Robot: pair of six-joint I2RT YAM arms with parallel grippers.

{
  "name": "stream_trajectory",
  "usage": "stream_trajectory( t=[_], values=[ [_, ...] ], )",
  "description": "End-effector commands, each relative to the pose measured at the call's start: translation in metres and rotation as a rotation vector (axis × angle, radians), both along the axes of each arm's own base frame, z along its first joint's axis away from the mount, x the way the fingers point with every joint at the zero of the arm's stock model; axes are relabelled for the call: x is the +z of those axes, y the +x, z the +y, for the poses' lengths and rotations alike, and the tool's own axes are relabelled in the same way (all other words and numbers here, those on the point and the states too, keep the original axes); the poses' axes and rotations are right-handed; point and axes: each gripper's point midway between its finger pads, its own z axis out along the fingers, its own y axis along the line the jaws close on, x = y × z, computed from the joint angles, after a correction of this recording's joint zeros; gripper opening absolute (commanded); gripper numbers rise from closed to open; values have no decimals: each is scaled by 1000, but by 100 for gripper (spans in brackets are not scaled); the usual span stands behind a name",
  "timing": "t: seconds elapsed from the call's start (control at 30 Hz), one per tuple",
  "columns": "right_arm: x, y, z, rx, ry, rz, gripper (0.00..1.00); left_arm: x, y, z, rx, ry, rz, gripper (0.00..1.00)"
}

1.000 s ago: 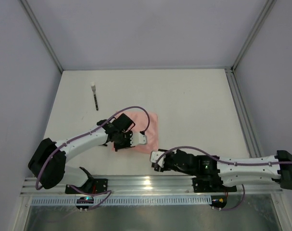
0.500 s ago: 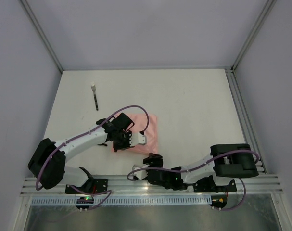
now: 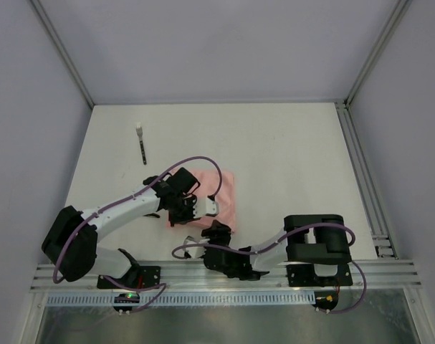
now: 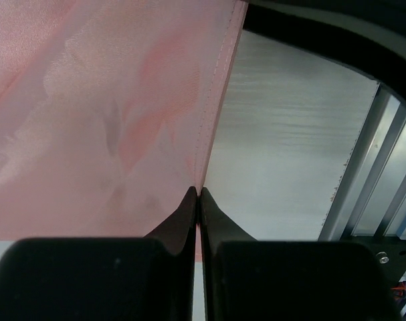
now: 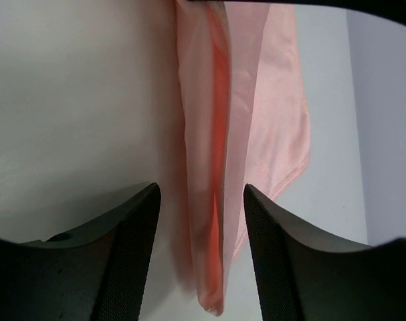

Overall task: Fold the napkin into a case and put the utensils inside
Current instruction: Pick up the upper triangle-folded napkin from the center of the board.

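Observation:
The salmon-pink napkin (image 3: 221, 190) lies partly folded on the table near the front edge. My left gripper (image 3: 196, 208) is shut on its near hem; in the left wrist view the jaws (image 4: 198, 195) pinch the stitched edge of the napkin (image 4: 102, 114). My right gripper (image 3: 218, 231) is open at the napkin's near right corner. In the right wrist view the folded end of the napkin (image 5: 219, 134) hangs between the open right gripper (image 5: 200, 192), touching neither finger. One black utensil (image 3: 142, 149) with a white tip lies at the far left. A second utensil shows partly beneath my left arm, beside the napkin.
An aluminium rail (image 3: 203, 274) runs along the near table edge, just behind both grippers; it also shows in the left wrist view (image 4: 373, 167). Frame posts (image 3: 357, 172) border the table's right side. White table (image 3: 289, 158) lies to the right of the napkin.
My right arm has folded back from its stretched pose, and its gripper has swung left to the napkin's near right corner. The left gripper has stayed in place on the napkin.

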Motion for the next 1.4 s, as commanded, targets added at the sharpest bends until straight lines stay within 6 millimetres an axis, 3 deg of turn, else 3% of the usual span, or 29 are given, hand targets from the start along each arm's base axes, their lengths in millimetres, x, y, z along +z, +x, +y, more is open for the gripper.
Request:
stream_trajectory(
  t=[0.0,0.17,0.2,0.3,0.37,0.5,0.53,0.57,0.63,0.73,0.83,0.97,1.07,1.23,1.37],
  values=[
    [-39,7,-21,-54,-122,52,58,11,0,-6,-16,-37,8,0],
    [-49,11,-24,-79,-164,60,45,8,-3,-2,-8,-34,34,0],
    [-49,12,-23,-81,-162,59,31,8,-4,-2,-11,-37,39,0],
    [-49,11,-20,-75,-172,61,9,6,-5,0,-5,-37,52,0],
    [-50,10,-17,-69,-183,71,4,4,-7,1,-10,-34,64,0],
    [-47,3,-11,-33,-179,119,4,-2,-9,3,13,-46,86,5],
    [-45,0,-7,-18,-164,141,4,0,-11,2,16,-63,98,10],
    [-39,-1,-6,-12,-159,153,4,1,-11,4,30,-68,110,24],
    [-37,-6,-4,8,-155,200,4,9,-13,3,29,-104,114,39],
    [-34,-11,0,34,-119,295,4,17,-17,10,40,-128,117,47],
    [-37,-15,0,66,-94,364,4,21,-19,21,93,-170,128,49],
    [-38,-20,2,91,-80,437,4,34,-7,43,208,-235,78,50],
    [-38,-22,8,113,-43,520,4,43,-5,48,248,-268,47,51],
    [-36,-19,12,129,77,658,4,54,-1,41,276,-364,6,44],
    [-35,-14,9,123,122,721,4,71,0,36,265,-457,-42,47]
  ],
)
